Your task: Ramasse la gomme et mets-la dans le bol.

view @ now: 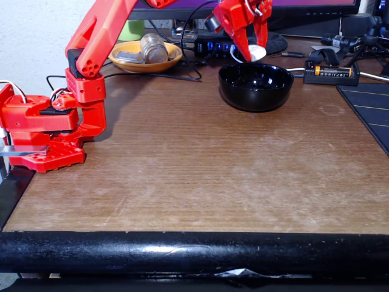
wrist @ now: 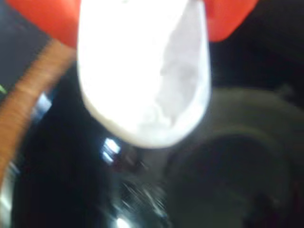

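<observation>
Where the fixed view begins, nearest the camera, one black padded edge [view: 182, 252] runs along the front of one brown wooden table [view: 200, 176], well in front of and below the claw. One red arm [view: 91, 55] stands on its base at the left of that view, reaching up and across toward the far right.

Farther back, directly beneath the claw, sits one black bowl [view: 256, 87], glossy, upright, its opening facing up. The claw [view: 251, 52] hangs just above the bowl's far rim, its two red fingers [view: 240, 38] pointing down and pinching the single eraser [view: 255, 53] between them. So the eraser is up in the air over the bowl, not touching it.

In the wrist view the eraser [wrist: 142, 76] looks white, smooth and rounded at its lower end, with a greyer worn hollow on its right side; red finger parts [wrist: 45, 19] grip it from above, and the dark bowl interior [wrist: 204, 185] lies blurred below.

Behind and to the left of the claw, in the fixed view, is one yellow-orange dish [view: 144, 58] with a round jar-like item lying in it. To the claw's right lies one black holder with a yellow battery [view: 332, 72], and a dark mat [view: 368, 112] sits further right.
</observation>
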Controlling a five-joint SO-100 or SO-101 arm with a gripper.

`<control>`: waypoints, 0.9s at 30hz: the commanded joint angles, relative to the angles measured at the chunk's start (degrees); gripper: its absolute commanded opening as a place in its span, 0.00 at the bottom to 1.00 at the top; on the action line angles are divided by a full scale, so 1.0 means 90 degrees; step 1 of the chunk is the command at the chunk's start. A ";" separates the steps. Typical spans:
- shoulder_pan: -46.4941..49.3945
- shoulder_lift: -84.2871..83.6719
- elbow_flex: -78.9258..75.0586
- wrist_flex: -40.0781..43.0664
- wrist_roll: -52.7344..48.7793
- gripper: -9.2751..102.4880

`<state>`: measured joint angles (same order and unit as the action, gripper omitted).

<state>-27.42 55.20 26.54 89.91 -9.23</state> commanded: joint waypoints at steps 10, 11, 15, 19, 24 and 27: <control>0.0137 0.0322 0.0703 -0.0488 0.0117 0.03; 0.0176 0.0342 0.0850 -0.0566 0.0117 0.03; 0.0273 0.0410 0.1191 -0.0820 0.0039 0.03; 0.0313 0.0459 0.1309 -0.0898 0.0020 0.03; 0.0332 0.0498 0.1270 -0.0947 -0.0059 0.03; 0.0361 0.0547 0.1260 -0.0977 -0.0068 0.03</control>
<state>-24.43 55.02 39.20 82.00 -9.32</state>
